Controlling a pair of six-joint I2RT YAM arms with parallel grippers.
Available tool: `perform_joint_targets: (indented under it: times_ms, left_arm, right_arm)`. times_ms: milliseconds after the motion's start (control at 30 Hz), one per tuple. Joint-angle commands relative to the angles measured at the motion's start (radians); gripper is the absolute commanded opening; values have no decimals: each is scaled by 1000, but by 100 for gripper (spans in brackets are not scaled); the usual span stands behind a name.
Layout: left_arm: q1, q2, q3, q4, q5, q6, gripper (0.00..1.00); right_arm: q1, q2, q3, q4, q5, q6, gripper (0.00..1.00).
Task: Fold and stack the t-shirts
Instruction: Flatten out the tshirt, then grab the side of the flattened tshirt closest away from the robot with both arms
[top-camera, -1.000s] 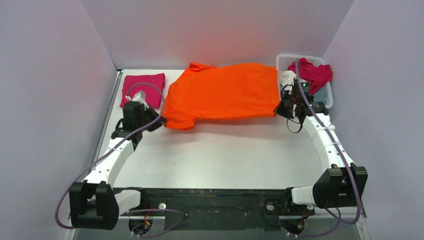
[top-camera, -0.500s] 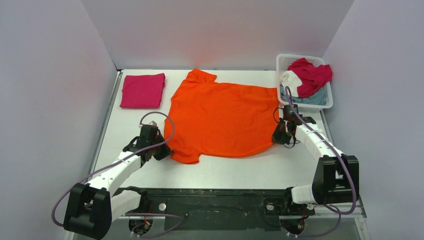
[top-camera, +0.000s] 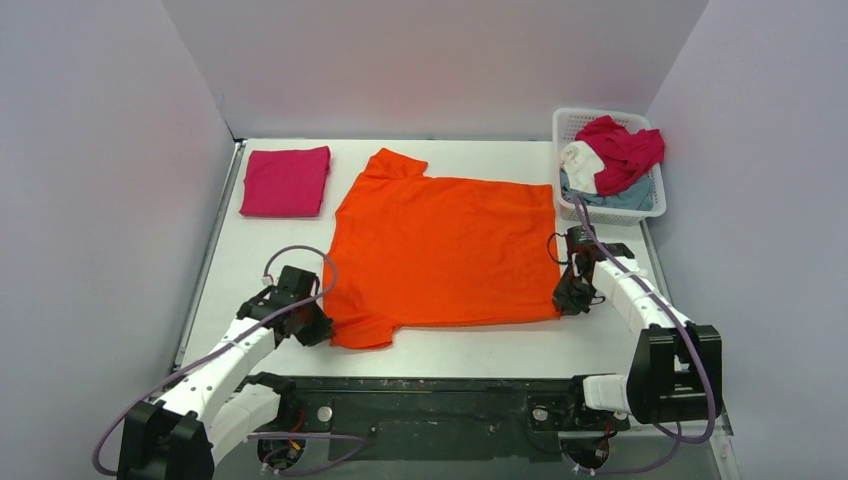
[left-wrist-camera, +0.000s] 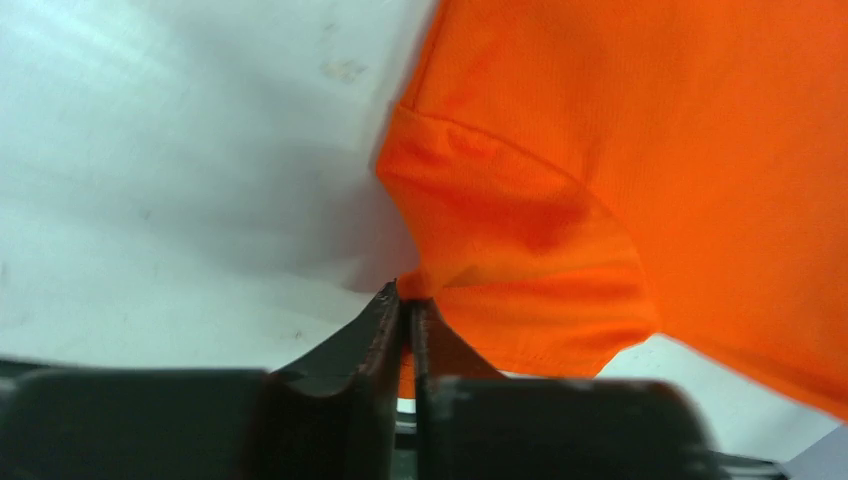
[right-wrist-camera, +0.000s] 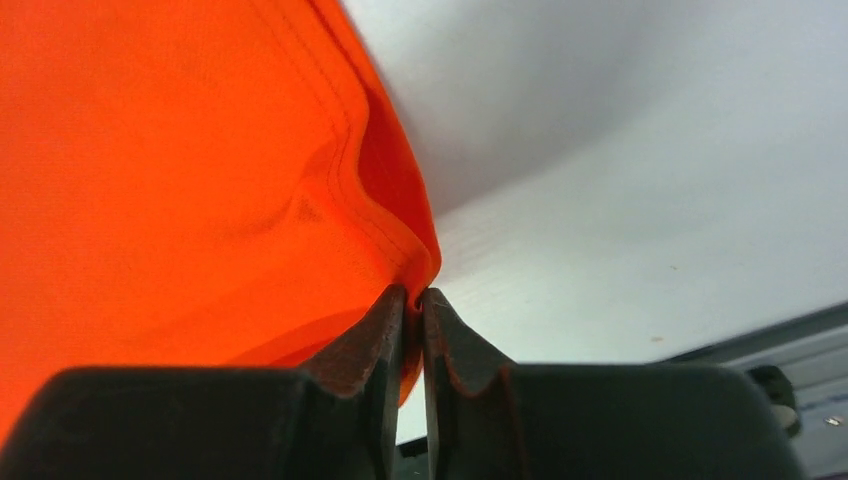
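A bright orange t-shirt (top-camera: 445, 250) lies spread flat in the middle of the table, its collar toward the left. My left gripper (top-camera: 318, 325) is shut on its near left corner by the sleeve; the wrist view shows orange cloth (left-wrist-camera: 520, 220) pinched between the closed jaws (left-wrist-camera: 408, 300). My right gripper (top-camera: 568, 300) is shut on the near right hem corner, with the cloth (right-wrist-camera: 200, 180) clamped at the jaw tips (right-wrist-camera: 413, 295). A folded magenta-pink t-shirt (top-camera: 286, 181) lies at the far left. Crimson (top-camera: 625, 148), white (top-camera: 580, 165) and grey-blue (top-camera: 618, 199) shirts are piled in the basket.
The white plastic lattice basket (top-camera: 573, 121) stands at the far right corner. Grey walls close in the table on the left, back and right. A dark rail (top-camera: 430, 395) with the arm bases runs along the near edge.
Both grippers have pulled the orange shirt from the far side toward the near edge, and it now lies flatter and more spread out. The arms have drawn back toward their bases.
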Motion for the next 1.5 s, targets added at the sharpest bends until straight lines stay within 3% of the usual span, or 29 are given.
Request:
perform_joint_targets:
  times_ms: [0, 33, 67, 100, 167, 367, 633, 700, 900, 1133, 1200, 1400, 1433, 1467]
  left_arm:
    - [-6, -4, 70, -208, -65, -51, 32]
    - [-12, -11, 77, -225, -53, -49, 49]
    - [-14, -15, 82, -232, -25, -46, 60]
    - [-18, -26, 96, -248, -14, -43, 63]
    - [-24, -46, 134, -275, 6, -27, 69]
    - [-41, -84, 261, -437, -99, -28, 81]
    - [-51, -147, 172, -355, -38, -58, 80]
    - [-56, -148, 124, -315, -17, -68, 75]
    - [-72, -128, -31, -140, 39, -109, 45]
    - [-78, -105, -108, -24, 0, -136, 37]
    - [-78, -103, -125, -12, 7, -138, 30]
    - [-80, -108, -125, -66, -72, -138, 19]
    - [-80, -107, -121, -67, -75, -136, 17]
    - [-80, -106, -120, -63, -80, -134, 7]
  right_arm:
    - [-6, -45, -15, -157, 108, 31, 17]
    - [-5, -57, -18, -167, 118, 35, 41]
    - [-5, -64, -17, -187, 133, 39, 59]
    - [-5, -84, -12, -199, 143, 39, 83]
    - [-6, -126, 2, -232, 173, 42, 91]
    - [-3, -290, 22, -243, 176, 24, 94]
    - [-2, -410, -48, -209, 144, 51, 94]
    - [-2, -430, -74, -204, 126, 81, 93]
    - [-3, -466, -172, -145, 99, 140, 91]
    - [-2, -465, -219, -90, 76, 158, 89]
    - [-2, -458, -226, -85, 77, 162, 89]
    - [-2, -450, -240, -72, 68, 169, 89]
    - [-2, -447, -240, -70, 66, 170, 88]
    - [-2, -446, -242, -68, 63, 170, 88]
